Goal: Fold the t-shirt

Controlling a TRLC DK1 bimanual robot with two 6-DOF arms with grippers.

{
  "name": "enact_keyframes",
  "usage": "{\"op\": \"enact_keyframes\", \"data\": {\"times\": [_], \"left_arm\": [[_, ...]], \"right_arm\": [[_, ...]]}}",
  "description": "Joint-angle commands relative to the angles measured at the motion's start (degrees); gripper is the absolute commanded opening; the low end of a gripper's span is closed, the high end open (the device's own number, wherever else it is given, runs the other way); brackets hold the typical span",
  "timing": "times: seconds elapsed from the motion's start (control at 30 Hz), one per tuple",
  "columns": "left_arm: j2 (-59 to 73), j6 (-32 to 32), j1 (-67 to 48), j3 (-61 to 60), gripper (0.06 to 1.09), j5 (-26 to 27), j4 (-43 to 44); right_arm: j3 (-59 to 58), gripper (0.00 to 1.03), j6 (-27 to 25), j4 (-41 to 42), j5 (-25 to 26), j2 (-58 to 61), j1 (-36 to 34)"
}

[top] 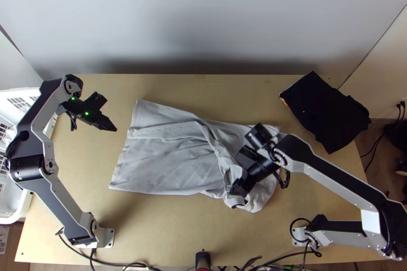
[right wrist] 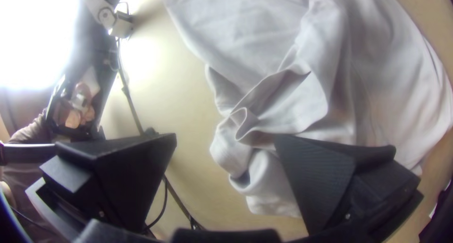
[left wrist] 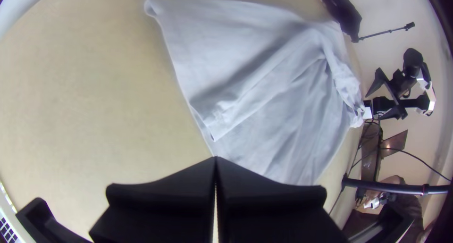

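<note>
The pale grey t-shirt (top: pixel 163 156) lies across the middle of the table, fairly flat on the left with a folded-over layer, bunched at its lower right. My left gripper (top: pixel 113 128) is shut and holds nothing, left of the cloth. In the left wrist view, the left gripper (left wrist: pixel 216 159) has its fingertips together beside the edge of the shirt (left wrist: pixel 283 129). My right gripper (top: pixel 237 192) is low at the bunched part. Seen from the right wrist, the right gripper (right wrist: pixel 226 138) stands wide open, one finger against or over the crumpled shirt (right wrist: pixel 278 106); whether they touch is unclear.
A black folded cloth (top: pixel 328 113) lies at the table's back right. A white plastic basket (top: pixel 23 210) stands at the left edge. Cables (top: pixel 122 263) run along the near edge. Bare wood (top: pixel 168 230) lies between the shirt and that edge.
</note>
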Motion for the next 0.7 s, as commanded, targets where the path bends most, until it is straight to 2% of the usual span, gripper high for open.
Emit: {"op": "enact_keyframes", "data": {"times": [0.0,0.1,0.13,0.2,0.27,0.33,0.37,0.5,0.67], "left_arm": [[-1.00,1.77,-1.33,-0.48,0.10,0.00,-6.47],[-4.60,4.93,-2.82,-5.06,0.12,-0.18,-6.47],[-6.27,6.78,-3.26,-6.55,0.19,-0.09,-6.29],[-9.17,8.53,-4.41,-8.66,0.42,-0.09,-5.77],[-12.78,11.70,-5.64,-11.38,0.70,-0.09,-5.33],[-15.68,14.69,-6.43,-14.37,0.99,-0.18,-5.15],[-16.56,15.48,-6.60,-15.78,1.03,-0.44,-4.80],[-19.72,17.15,-6.78,-22.37,1.03,-2.29,-1.81],[-27.28,20.49,-7.39,-34.85,1.03,-7.65,7.42]], "right_arm": [[3.34,0.98,5.02,-0.97,-0.32,0.77,-2.38],[3.87,0.98,9.85,-2.73,-0.06,0.94,-4.32],[4.22,0.98,11.26,-3.96,-0.06,1.03,-5.28],[5.18,0.98,14.78,-7.47,-0.15,2.35,-7.39],[6.24,0.98,16.18,-12.75,-0.23,3.67,-9.68],[5.27,0.98,17.15,-14.15,-0.32,3.23,-12.05],[4.22,0.98,17.59,-14.15,-0.23,2.52,-12.67],[-0.44,0.98,20.93,-14.50,-0.41,2.08,-14.60],[-7.21,0.98,25.15,-10.46,-0.50,2.00,-14.69]]}}
